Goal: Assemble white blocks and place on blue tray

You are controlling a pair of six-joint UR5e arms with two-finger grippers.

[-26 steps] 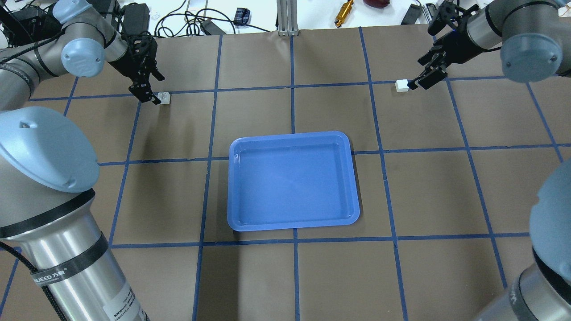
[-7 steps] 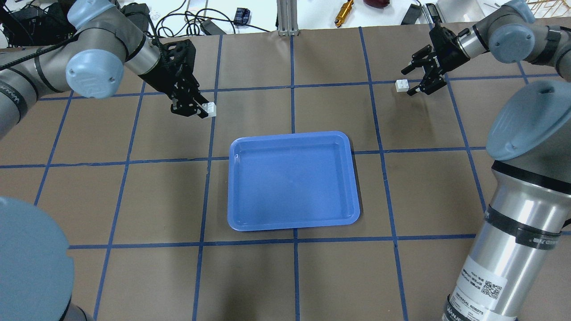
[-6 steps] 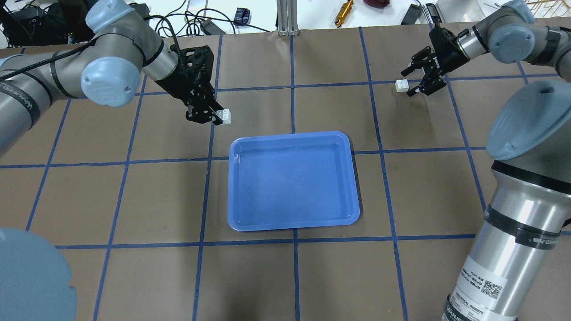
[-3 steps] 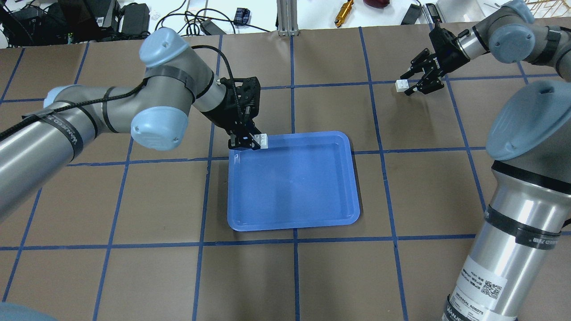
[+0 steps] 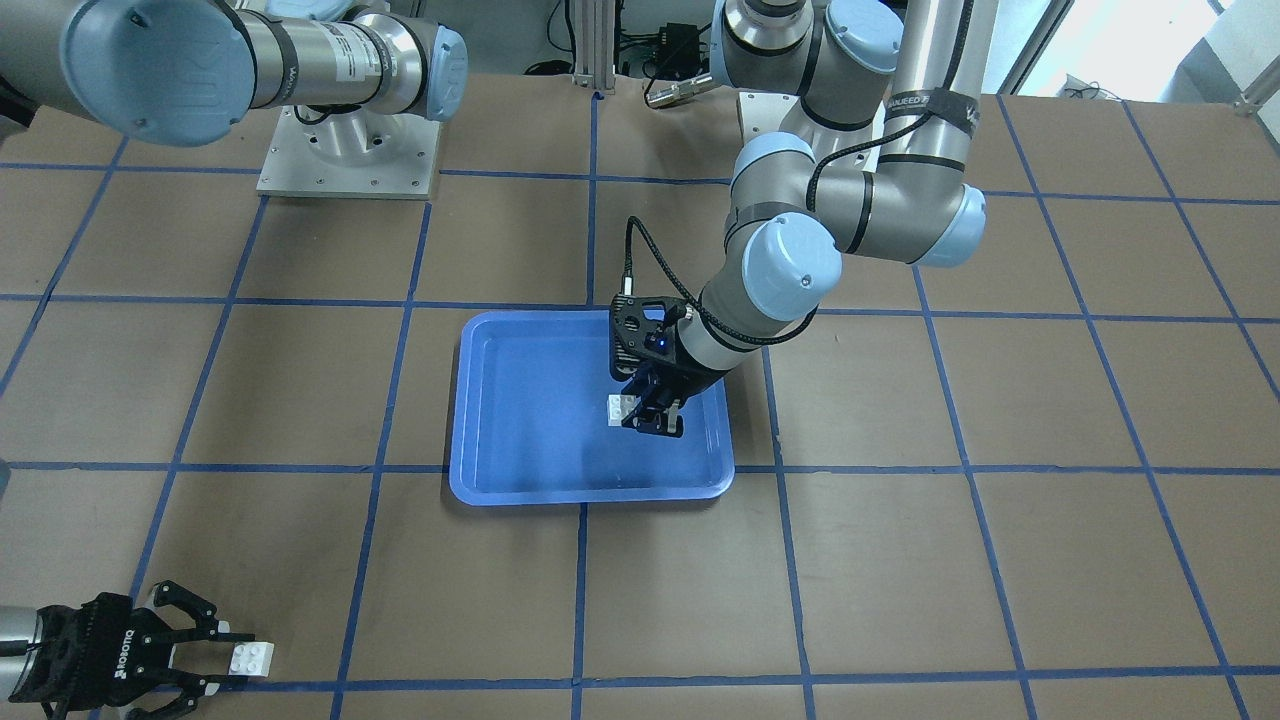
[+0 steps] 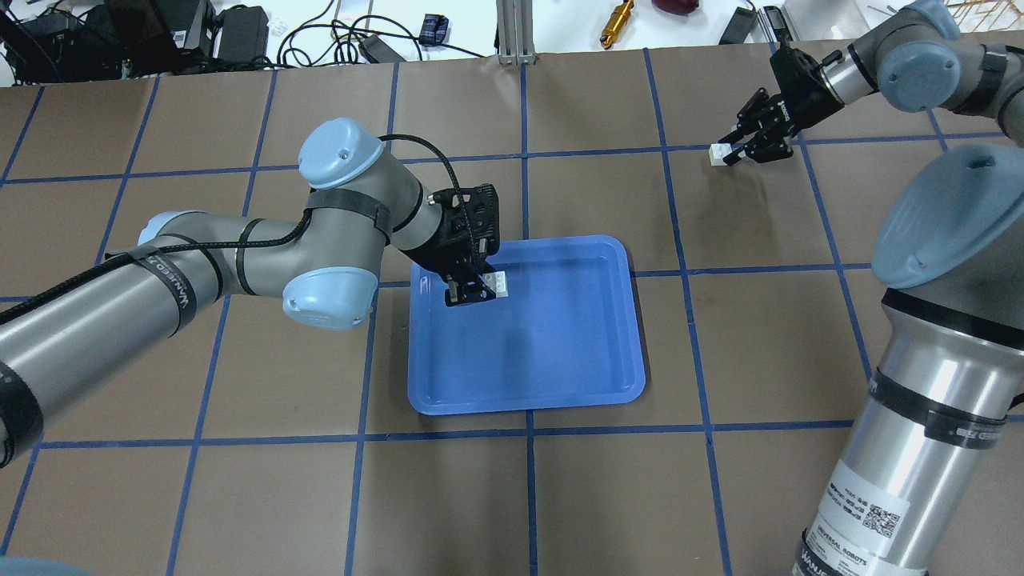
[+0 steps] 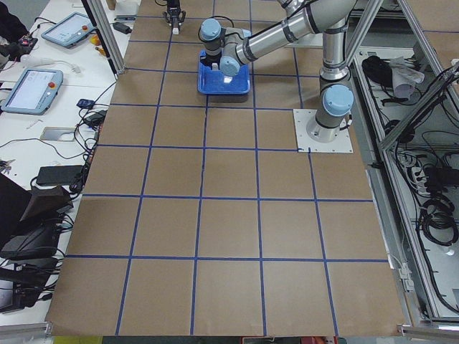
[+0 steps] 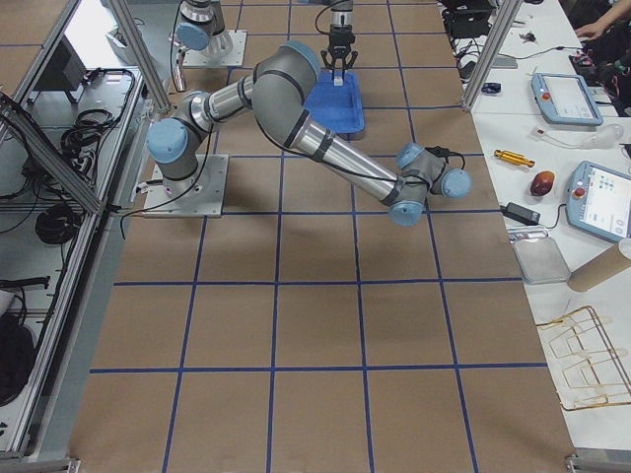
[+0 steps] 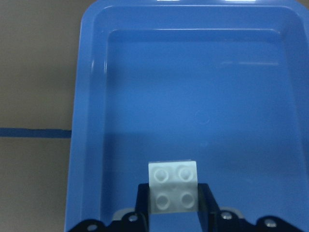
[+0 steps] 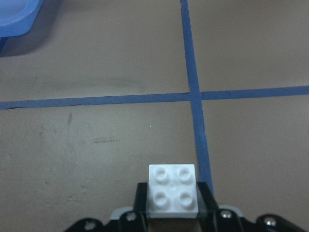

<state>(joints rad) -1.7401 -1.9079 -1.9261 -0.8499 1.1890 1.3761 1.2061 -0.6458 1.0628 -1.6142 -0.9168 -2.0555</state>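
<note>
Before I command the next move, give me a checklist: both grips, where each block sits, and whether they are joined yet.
1. Left gripper shut on the first white block: ok.
2. First white block over the blue tray: ok. Touching its floor or held above it: held above.
3. Right gripper pads against the second white block: ok.
4. Second white block lifted off the table: cannot tell.
5. Blocks joined: not ok. They are far apart, and the second is well outside the tray.
</note>
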